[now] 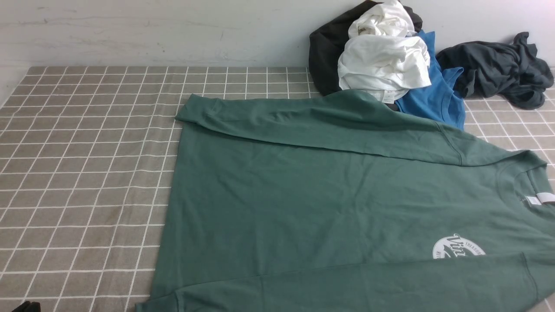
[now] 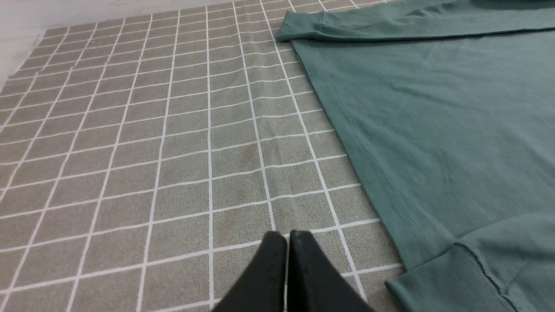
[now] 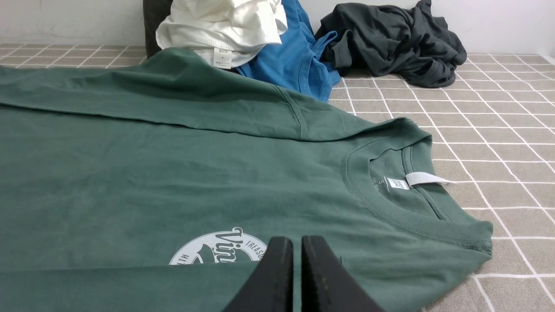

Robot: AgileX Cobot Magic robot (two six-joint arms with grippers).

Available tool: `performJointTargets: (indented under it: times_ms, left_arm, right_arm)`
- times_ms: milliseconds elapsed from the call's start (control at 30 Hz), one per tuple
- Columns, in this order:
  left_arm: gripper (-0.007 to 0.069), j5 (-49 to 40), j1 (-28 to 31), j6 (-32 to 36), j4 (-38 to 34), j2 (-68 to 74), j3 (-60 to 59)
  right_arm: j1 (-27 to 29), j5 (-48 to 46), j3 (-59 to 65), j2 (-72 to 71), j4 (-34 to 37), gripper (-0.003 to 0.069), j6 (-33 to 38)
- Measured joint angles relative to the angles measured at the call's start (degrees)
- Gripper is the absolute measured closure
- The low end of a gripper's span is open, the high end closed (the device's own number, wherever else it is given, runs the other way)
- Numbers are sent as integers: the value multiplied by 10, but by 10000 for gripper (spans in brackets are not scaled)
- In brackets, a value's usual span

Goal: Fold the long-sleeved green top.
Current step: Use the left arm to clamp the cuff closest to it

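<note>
The green long-sleeved top [image 1: 329, 195] lies flat on the checked cloth, collar to the right and hem to the left. Both sleeves are folded in along its far and near edges. The near sleeve partly covers the white round logo [image 1: 457, 249]. The white neck label [image 1: 540, 199] shows inside the collar. My left gripper [image 2: 288, 236] is shut and empty over bare cloth, just left of the top's [image 2: 433, 108] near hem corner. My right gripper [image 3: 297, 240] is shut and empty above the near sleeve beside the logo [image 3: 217, 249] on the top [image 3: 173, 164].
A pile of clothes sits at the back right against the wall: a white garment [image 1: 381, 56], a black one [image 1: 325, 47], a bright blue T-shirt [image 1: 438, 95] touching the top's far sleeve, and a dark grey garment [image 1: 498, 69]. The checked tablecloth [image 1: 86, 173] spreads to the left.
</note>
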State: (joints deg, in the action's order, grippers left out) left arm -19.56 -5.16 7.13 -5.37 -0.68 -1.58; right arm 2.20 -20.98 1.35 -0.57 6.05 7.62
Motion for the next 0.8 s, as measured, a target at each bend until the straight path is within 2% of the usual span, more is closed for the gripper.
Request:
performJointTargets:
  times_ms: [300, 600, 667, 800]
  left_arm:
    - [632, 89, 0, 0, 1, 0, -1]
    - [632, 306, 0, -2, 0, 0, -1]
    - [632, 359, 0, -20, -1, 0, -1]
    - [632, 546, 0, -102, -15, 0, -1]
  right_arm:
    - [0, 37, 2, 0, 0, 631, 0]
    - [0, 286, 2, 0, 3, 631, -11]
    - [0, 336, 2, 0, 12, 631, -31]
    - [0, 459, 2, 0, 59, 631, -69]
